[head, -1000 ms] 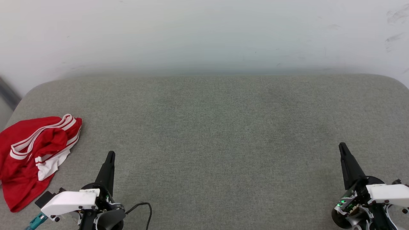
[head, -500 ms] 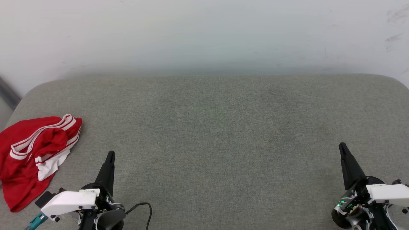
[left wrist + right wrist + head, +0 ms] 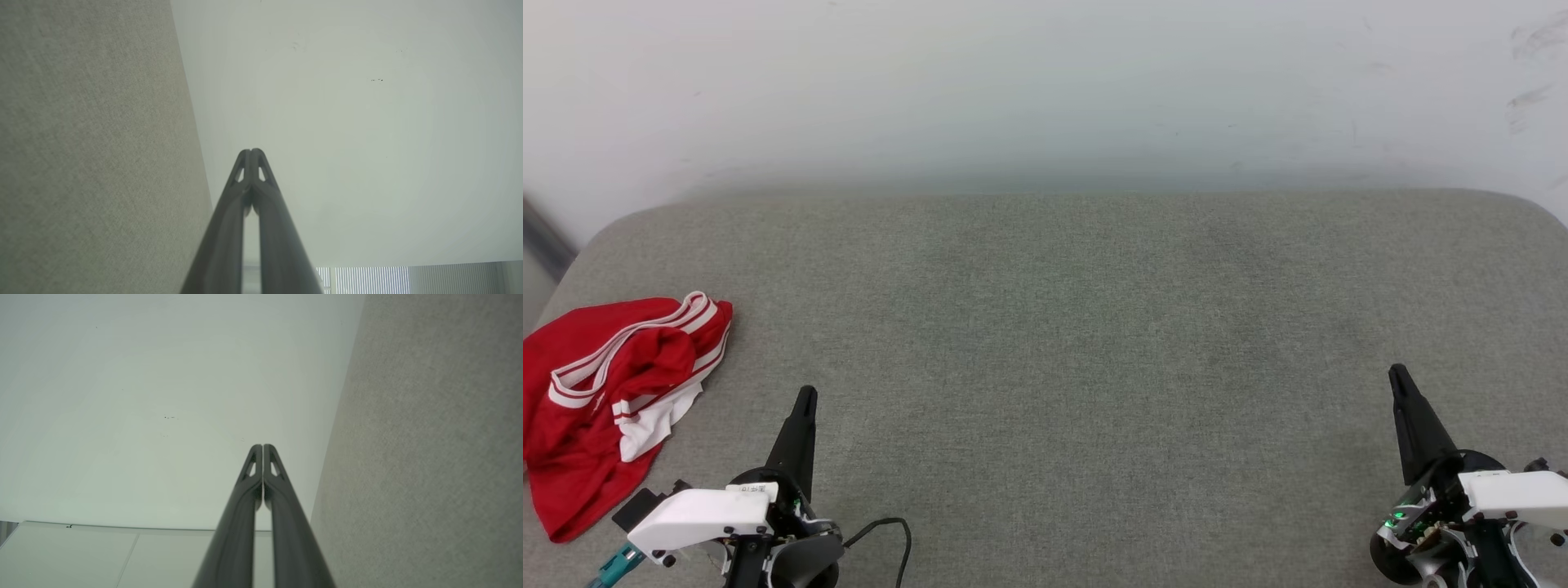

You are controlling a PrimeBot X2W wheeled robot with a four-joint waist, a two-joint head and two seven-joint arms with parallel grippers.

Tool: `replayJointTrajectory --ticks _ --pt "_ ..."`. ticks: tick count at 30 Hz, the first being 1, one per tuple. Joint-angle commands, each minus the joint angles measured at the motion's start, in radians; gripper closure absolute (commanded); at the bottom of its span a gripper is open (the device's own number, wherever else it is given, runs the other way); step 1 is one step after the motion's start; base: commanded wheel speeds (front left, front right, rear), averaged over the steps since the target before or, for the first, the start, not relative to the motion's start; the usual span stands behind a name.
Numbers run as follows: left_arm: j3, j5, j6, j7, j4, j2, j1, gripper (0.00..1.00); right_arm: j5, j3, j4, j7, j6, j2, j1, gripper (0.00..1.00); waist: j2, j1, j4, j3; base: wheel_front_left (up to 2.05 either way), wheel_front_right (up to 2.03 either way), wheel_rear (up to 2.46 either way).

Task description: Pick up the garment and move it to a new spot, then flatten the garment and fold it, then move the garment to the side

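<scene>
The garment [image 3: 600, 408], red with red-white striped trim and a bit of white sleeve, lies crumpled at the near left edge of the grey padded surface [image 3: 1062, 327]. My left gripper [image 3: 806, 394] stands just right of it, apart from the cloth, tips pressed together and holding nothing. In the left wrist view the left gripper [image 3: 251, 152] points at the pale wall with its fingertips touching. My right gripper [image 3: 1396, 371] is at the far lower right, shut and empty. Seen in the right wrist view, the right gripper [image 3: 262, 446] also has both tips together.
A pale wall [image 3: 1045, 90] rises behind the grey surface. A black cable [image 3: 890, 527] loops beside the left wrist. The surface's rounded corners show at the back left and back right.
</scene>
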Motion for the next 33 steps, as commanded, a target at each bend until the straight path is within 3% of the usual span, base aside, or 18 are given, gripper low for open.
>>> replayJointTrajectory --ticks 1,6,7,24,33 --pt "0.002 0.000 -0.002 0.001 -0.004 -0.001 -0.007 1.00 0.004 0.000 0.001 0.000 0.000 0.003 -0.012 1.00 0.0000 0.0000 0.000 0.000 0.00 0.00 0.00" --pt "0.002 0.000 -0.002 0.001 -0.004 -0.001 -0.007 1.00 0.004 0.000 0.001 0.000 0.000 0.003 -0.012 1.00 0.0000 0.0000 0.000 0.000 0.00 0.00 0.00" --pt "0.000 0.000 0.000 0.000 0.000 0.000 0.000 0.00 0.000 0.000 0.000 0.000 0.000 0.000 0.000 0.00 0.0000 0.0000 0.000 0.000 0.00 0.00 0.00" --pt "-0.096 0.031 0.000 -0.074 -0.025 -0.001 0.003 0.00 -0.075 0.041 -0.029 -0.073 0.000 0.001 0.032 0.00 0.0000 0.0000 0.010 0.000 0.00 0.00 0.00" --pt "-0.111 0.207 0.000 -0.113 -0.057 -0.001 -0.002 0.00 -0.272 0.044 -0.057 -0.112 0.000 0.000 0.040 0.00 0.0000 0.0000 0.016 0.000 0.00 0.00 0.00"
